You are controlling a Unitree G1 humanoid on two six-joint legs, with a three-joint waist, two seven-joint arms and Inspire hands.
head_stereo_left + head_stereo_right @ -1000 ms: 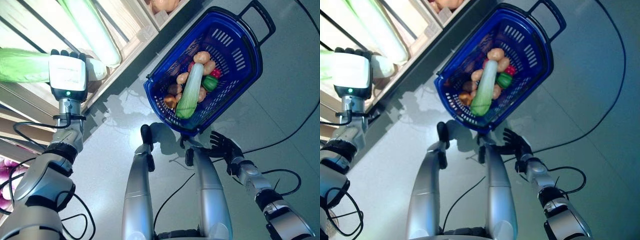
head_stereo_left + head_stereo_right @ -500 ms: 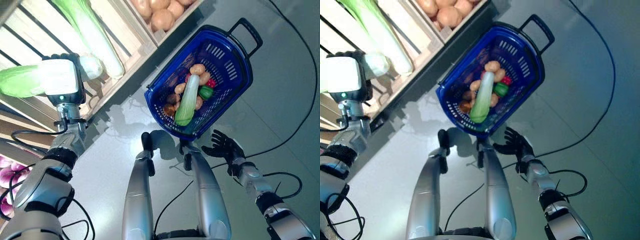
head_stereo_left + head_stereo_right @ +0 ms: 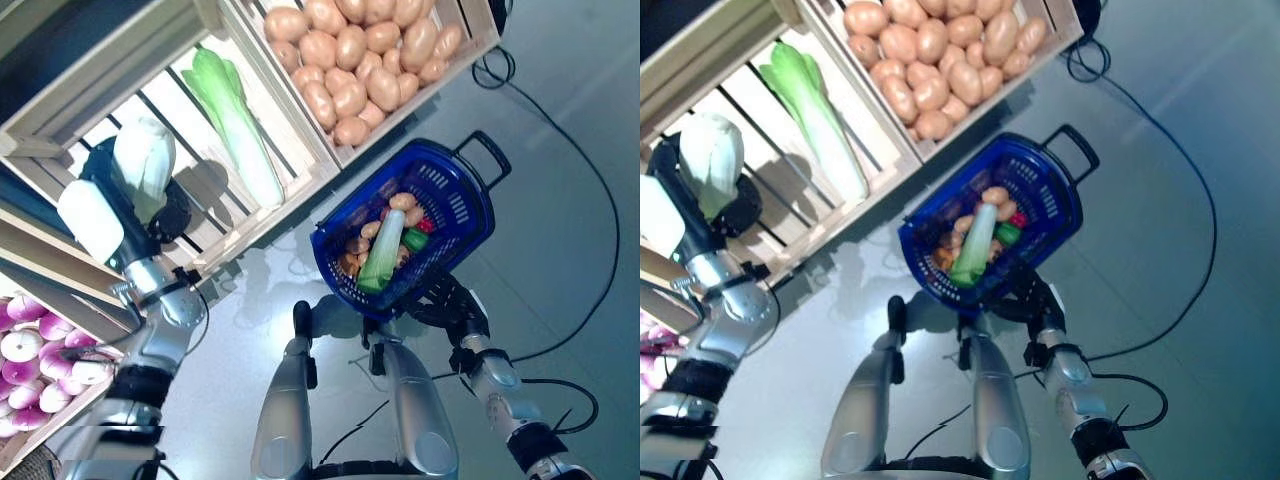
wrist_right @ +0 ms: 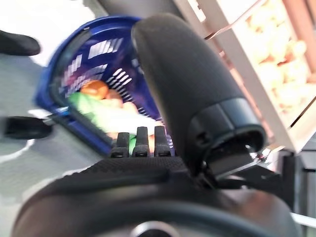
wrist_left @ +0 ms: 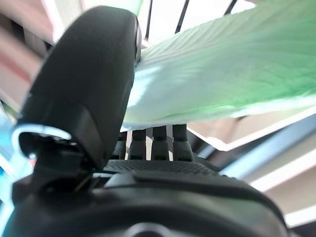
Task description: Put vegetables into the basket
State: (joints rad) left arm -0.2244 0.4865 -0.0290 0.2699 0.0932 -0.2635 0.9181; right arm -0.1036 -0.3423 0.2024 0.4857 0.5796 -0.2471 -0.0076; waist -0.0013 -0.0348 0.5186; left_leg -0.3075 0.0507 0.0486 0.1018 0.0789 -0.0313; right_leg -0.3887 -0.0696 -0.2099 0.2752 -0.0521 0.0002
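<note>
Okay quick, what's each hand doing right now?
Left hand: shut on the pale green leafy cabbage.
Right hand: open, holding nothing, beside the blue plastic basket.

a: any writing on the basket or the crates?
b: none that can be read. no label, number or sign on either.
a: the cabbage in the left hand?
b: bare leaf, no sticker or tag with legible text.

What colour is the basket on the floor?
Dark blue plastic basket with a black handle; the left eye view shows it best.
</note>
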